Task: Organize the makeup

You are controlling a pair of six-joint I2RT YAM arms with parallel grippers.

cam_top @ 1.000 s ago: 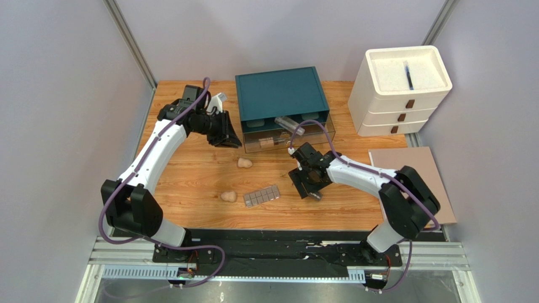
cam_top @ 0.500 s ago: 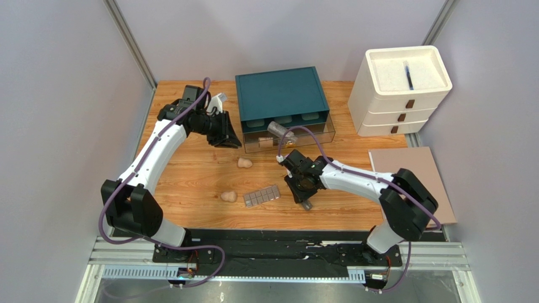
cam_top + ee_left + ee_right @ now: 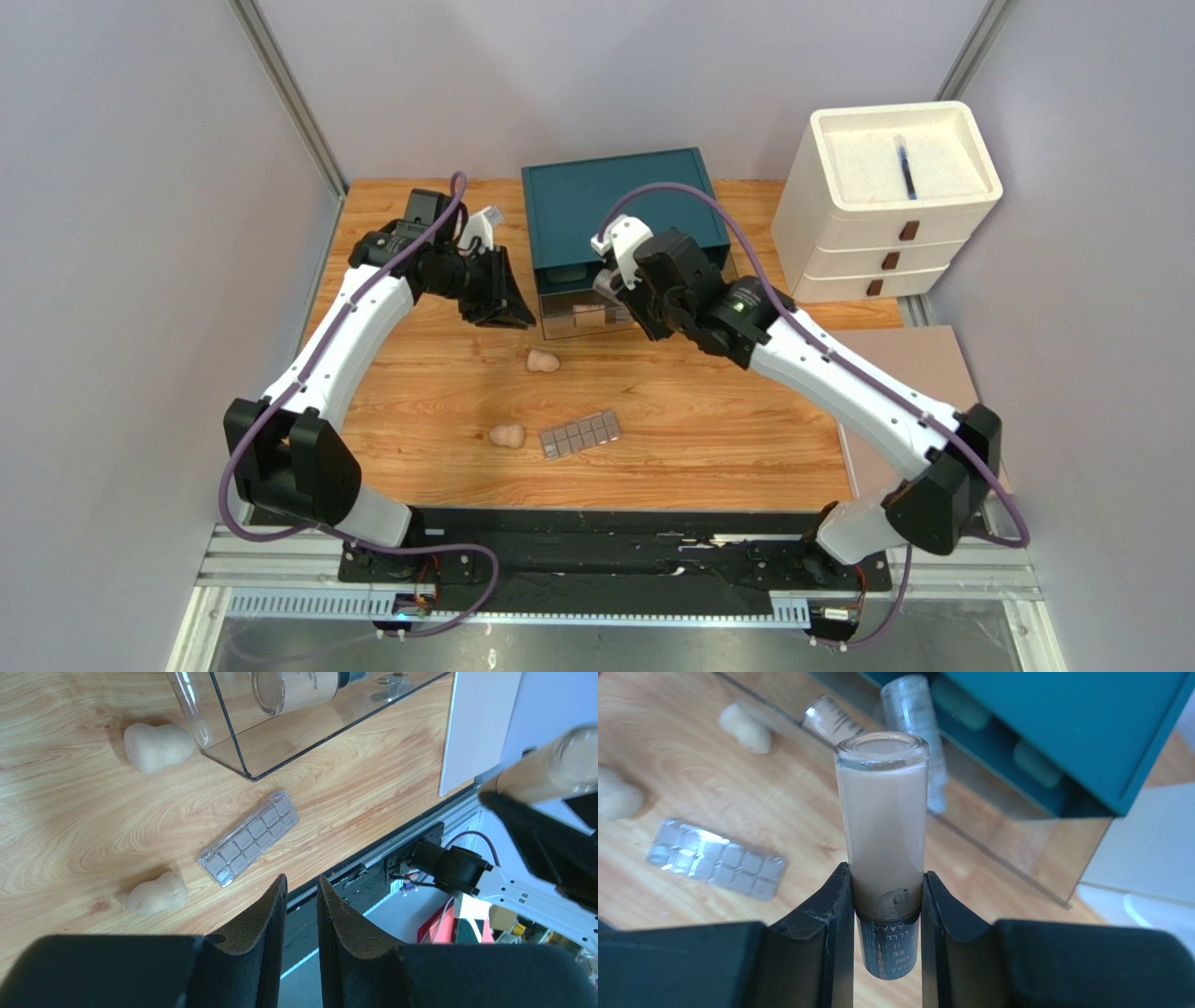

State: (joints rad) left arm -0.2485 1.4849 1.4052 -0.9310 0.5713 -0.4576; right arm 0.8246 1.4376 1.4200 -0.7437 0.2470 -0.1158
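My right gripper (image 3: 885, 876) is shut on a tan tube (image 3: 882, 819) with a dark cap, gripped low near the cap. In the top view the right gripper (image 3: 630, 284) hangs over the clear drawer (image 3: 561, 321) pulled out of the teal box (image 3: 617, 196). Two more tubes (image 3: 917, 714) lie in that drawer. Two beige sponges (image 3: 542, 361) (image 3: 507, 436) and the gridded palette (image 3: 581, 434) rest on the wood. My left gripper (image 3: 500, 296) hovers left of the drawer, its jaws narrowly apart with nothing between them; its own view shows the palette (image 3: 249, 838) and both sponges (image 3: 156, 744).
A white drawer unit (image 3: 884, 196) stands at the back right. A flat grey-brown board (image 3: 919, 399) lies along the right edge of the table. The table's front edge and black rail (image 3: 365, 875) sit just past the palette.
The right gripper shut on the tube down at the table's middle right, then rose and swung back-left to the teal box's drawer. The left arm has not moved.
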